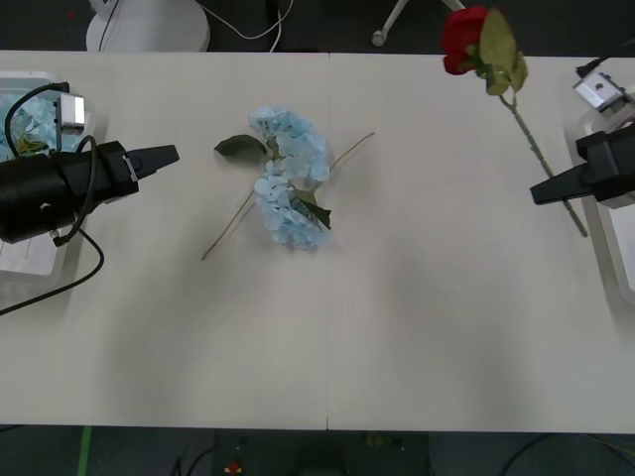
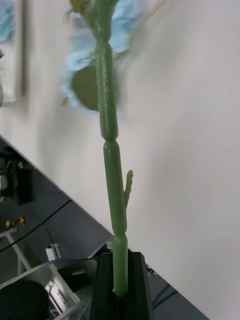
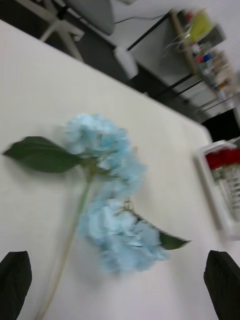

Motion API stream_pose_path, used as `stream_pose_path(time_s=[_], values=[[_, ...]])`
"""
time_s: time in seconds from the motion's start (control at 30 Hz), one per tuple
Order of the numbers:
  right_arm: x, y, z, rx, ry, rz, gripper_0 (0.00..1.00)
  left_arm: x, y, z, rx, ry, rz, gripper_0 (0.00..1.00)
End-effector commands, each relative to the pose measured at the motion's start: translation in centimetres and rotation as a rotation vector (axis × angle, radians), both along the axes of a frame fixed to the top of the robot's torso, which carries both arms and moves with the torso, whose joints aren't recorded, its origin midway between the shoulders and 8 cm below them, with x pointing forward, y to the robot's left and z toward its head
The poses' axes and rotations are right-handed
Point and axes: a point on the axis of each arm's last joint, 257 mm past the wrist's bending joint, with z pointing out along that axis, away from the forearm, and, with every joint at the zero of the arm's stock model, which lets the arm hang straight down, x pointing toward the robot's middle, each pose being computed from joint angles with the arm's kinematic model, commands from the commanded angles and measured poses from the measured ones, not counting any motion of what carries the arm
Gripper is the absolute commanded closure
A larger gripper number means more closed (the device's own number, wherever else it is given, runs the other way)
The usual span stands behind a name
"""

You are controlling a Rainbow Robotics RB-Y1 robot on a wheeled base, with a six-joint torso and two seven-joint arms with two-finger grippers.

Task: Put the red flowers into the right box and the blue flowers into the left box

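- The table (image 1: 417, 337), pale and wide, carries the job at a point judged past halfway: two blue clusters lie at its middle, one rose is in the air, and both boxes already hold flowers.
- The left box (image 1: 30, 260) at the robot's left edge already shows blue petals inside; the right box (image 3: 216, 200), seen from the left wrist, already holds red blooms.
- The blue flowers (image 1: 290, 178) left to sort lie crossed mid-table, stems and dark leaves splayed, well apart from either box.
- The left gripper (image 1: 171, 155), its black fingers spread and holding nothing, points at those clusters from beside the left box.
- The right gripper (image 2: 120, 285) is clamped on the stem of a red flower (image 1: 466, 38), lifted near the right box, bloom toward the table's far edge.
- Nothing lies between the left gripper and the blue clusters; cables trail beside the left arm.
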Motion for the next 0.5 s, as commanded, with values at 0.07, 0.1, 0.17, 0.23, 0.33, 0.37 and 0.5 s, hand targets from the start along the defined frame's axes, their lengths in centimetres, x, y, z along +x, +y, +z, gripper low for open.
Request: stream_pose_path(time_s=[0.07,0.1,0.17,0.23,0.33,0.37,0.5], values=[[2.3,-13.2,2.0,-0.128,0.022,-0.309,1.00,4.1,1.7,2.1,0.271,-0.091,0.054,0.00],[2.3,-13.2,2.0,-0.128,0.022,-0.309,1.00,4.1,1.7,2.1,0.271,-0.091,0.054,0.00],[3.2,-19.7,2.2,-0.175,0.010,-0.481,1.00,5.8,1.1,1.3,0.396,-0.090,0.080,0.00],[3.4,-24.1,1.8,-0.245,-0.010,-0.573,1.00,6.9,0.3,0.5,0.505,-0.095,0.091,0.00],[3.4,-28.1,1.1,-0.361,-0.041,-0.610,1.00,7.9,-0.7,-0.7,0.632,-0.103,0.105,0.00],[3.5,-29.4,1.0,-0.402,-0.058,-0.623,1.00,8.3,-1.0,-1.2,0.671,-0.099,0.114,0.00],[3.9,-33.1,-0.2,-0.514,-0.093,-0.665,1.00,9.5,-2.3,-2.5,0.750,-0.080,0.122,0.00]])
